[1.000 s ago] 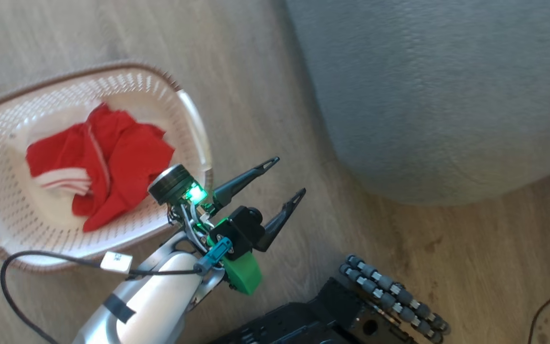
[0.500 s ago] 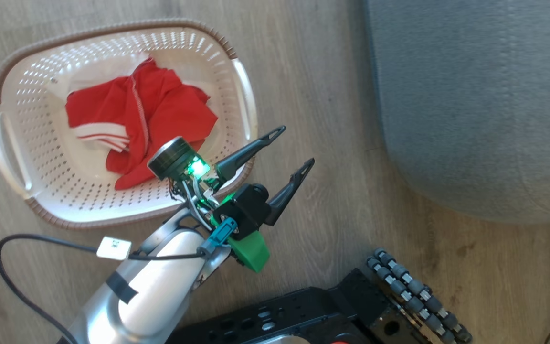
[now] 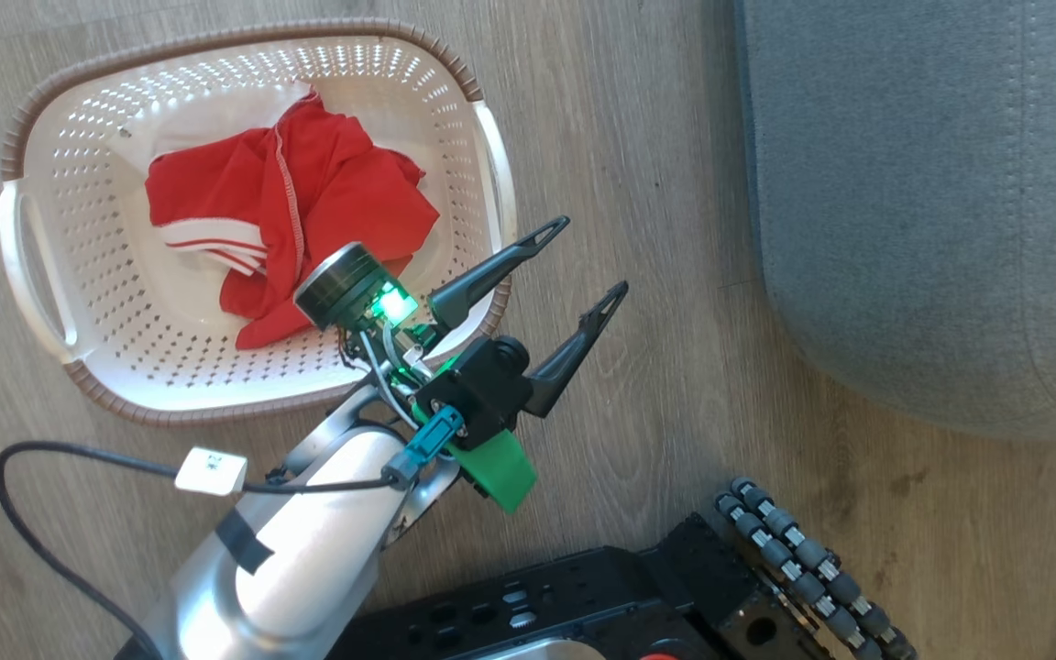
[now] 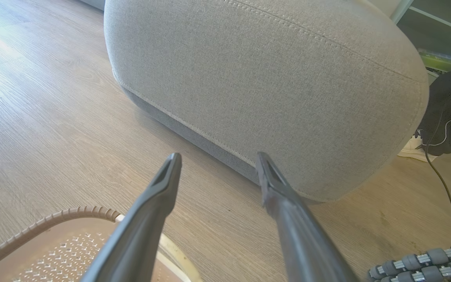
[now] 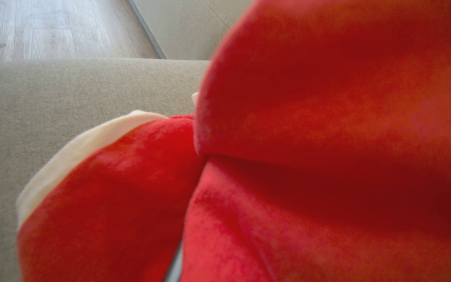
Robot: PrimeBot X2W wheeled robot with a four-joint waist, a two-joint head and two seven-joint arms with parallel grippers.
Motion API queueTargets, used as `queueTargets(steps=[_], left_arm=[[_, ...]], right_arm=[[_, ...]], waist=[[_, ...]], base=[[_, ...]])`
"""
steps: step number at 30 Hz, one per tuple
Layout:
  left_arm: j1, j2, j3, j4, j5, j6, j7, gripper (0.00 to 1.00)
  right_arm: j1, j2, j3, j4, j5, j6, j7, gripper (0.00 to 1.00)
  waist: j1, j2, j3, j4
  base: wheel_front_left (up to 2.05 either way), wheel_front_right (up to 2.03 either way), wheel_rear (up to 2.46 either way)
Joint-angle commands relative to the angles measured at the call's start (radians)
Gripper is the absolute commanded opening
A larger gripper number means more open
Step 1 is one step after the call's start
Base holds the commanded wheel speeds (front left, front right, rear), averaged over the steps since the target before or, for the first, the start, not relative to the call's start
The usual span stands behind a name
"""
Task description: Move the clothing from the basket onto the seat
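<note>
Over the seat, my right gripper is closed on red cloth; lower first, then release. Left gripper hangs open by the basket.

One basket, two handles; one seat; two red garments.

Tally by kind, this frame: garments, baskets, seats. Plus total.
Cream perforated plastic basket with brown rim: 1
Grey woven upholstered seat: 1
Red white-trimmed fabric garments: 2, the second against the seat in the right wrist view
Total: 4
</note>
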Motion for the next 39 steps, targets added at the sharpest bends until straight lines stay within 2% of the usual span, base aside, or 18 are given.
queueTargets(steps=[1,2,3,13,20,29,33,39], left_arm=[[0.009,0.000,0.014,-0.034,-0.003,0.002,-0.005,1.00],[0.009,0.000,0.014,-0.033,-0.003,0.002,-0.005,1.00],[0.009,-0.001,0.014,-0.031,-0.003,0.002,-0.005,1.00],[0.008,-0.015,-0.013,-0.011,0.011,-0.003,-0.005,1.00],[0.036,-0.044,-0.011,0.004,-0.017,0.001,-0.005,1.00],[0.104,-0.097,0.004,0.012,-0.056,0.002,-0.005,1.00],[0.132,-0.111,0.007,0.012,-0.067,0.006,-0.005,1.00],[0.166,-0.117,0.027,0.004,-0.092,0.028,-0.005,1.00]], right_arm=[[-0.025,-0.024,-0.009,-0.026,-0.019,0.000,-0.018,0.00],[-0.023,-0.024,-0.009,-0.029,-0.029,0.000,-0.027,0.75],[-0.022,-0.022,-0.012,-0.029,-0.037,0.000,-0.032,1.00],[0.022,-0.025,-0.041,0.023,-0.089,0.000,-0.010,1.00],[0.068,-0.039,-0.031,0.055,-0.113,0.000,0.046,1.00],[0.101,-0.044,0.076,0.085,-0.124,0.000,0.194,1.00],[0.102,-0.025,0.117,0.088,-0.065,0.000,0.178,1.00],[0.119,-0.019,0.234,0.090,0.009,0.000,0.111,1.00]], waist=[[0.0000,0.0000,-0.006,-0.005],[0.0000,0.0000,-0.009,-0.006],[0.0000,0.0000,-0.013,-0.008],[0.0000,0.0000,-0.090,0.000],[0.0000,0.0000,-0.205,0.009],[0.0000,0.0000,-0.389,0.028],[0.0000,0.0000,-0.470,0.044],[0.0000,0.0000,-0.572,0.058]], base=[[0.00,0.00,0.00],[0.00,0.00,0.00],[0.00,0.00,0.00],[0.00,0.00,0.00],[0.00,0.00,0.00],[0.00,0.00,0.00],[0.00,0.00,0.00],[0.00,0.00,0.00]])
